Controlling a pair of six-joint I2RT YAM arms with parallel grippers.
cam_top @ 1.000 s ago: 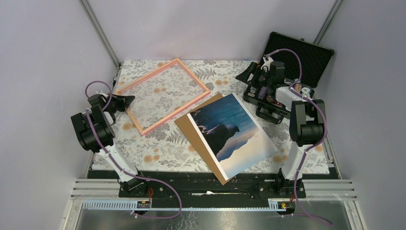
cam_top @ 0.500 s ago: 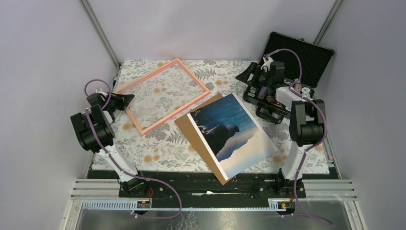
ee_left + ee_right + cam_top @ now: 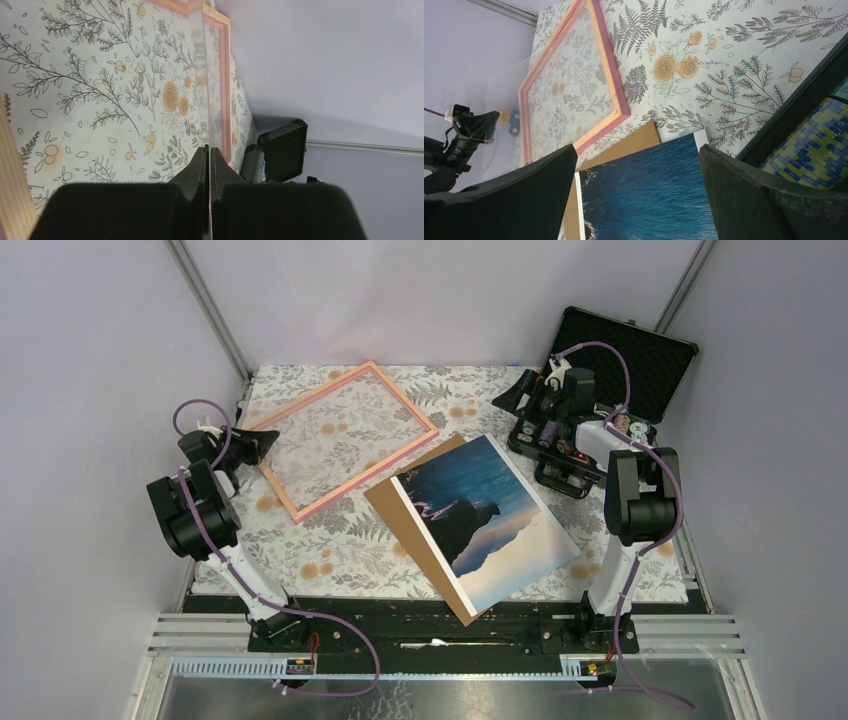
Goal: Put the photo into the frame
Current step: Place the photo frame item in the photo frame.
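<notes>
Diagonally, the photo (image 3: 490, 520) lies just inboard of the right fingers (image 3: 524, 200), spread and empty. The left fingers (image 3: 197, 170) clench the frame (image 3: 370, 472)'s clear pane (image 3: 210, 100).

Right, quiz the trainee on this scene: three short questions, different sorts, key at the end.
1. True or false: the photo lies inside the frame.
2. Of the left gripper and the right gripper, which stands open? A left only; B right only; C both.
3. What lies directly under the photo?
Key: 1 false, it lies beside the frame; 2 B, the left gripper is shut on the clear pane; 3 the brown board.
</notes>
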